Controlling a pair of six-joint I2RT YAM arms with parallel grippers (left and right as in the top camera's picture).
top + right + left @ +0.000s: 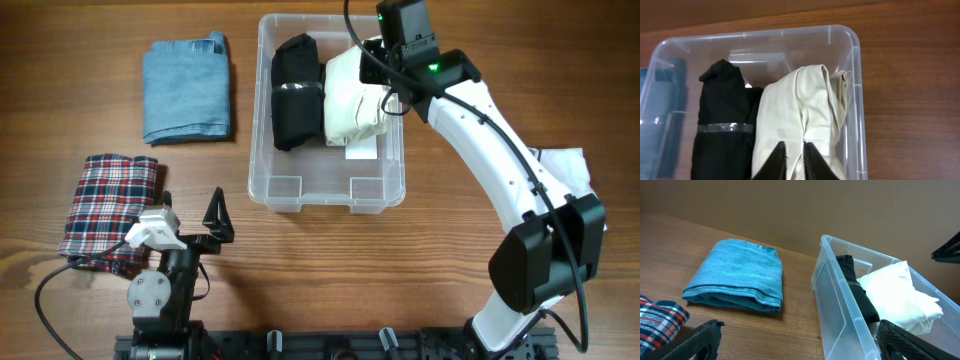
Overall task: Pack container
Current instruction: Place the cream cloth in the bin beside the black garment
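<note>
Wooden surface [120,30] carries the clear container [330,195] at its far middle. My right end effector [795,162] is closed, empty above the cream garment [790,110] inside it; my left end effector [190,212] stands wide open, empty.

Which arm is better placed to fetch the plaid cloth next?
Left. The left gripper is open beside the plaid cloth; the right gripper is over the container, shut above the cream garment.

Clear container [325,185] holds a black bundle [296,90] and a cream bundle [352,105]. Left of it lie a blue cloth [186,90] and a red-navy-white plaid cloth [108,205] on the brown counter [80,60].
</note>
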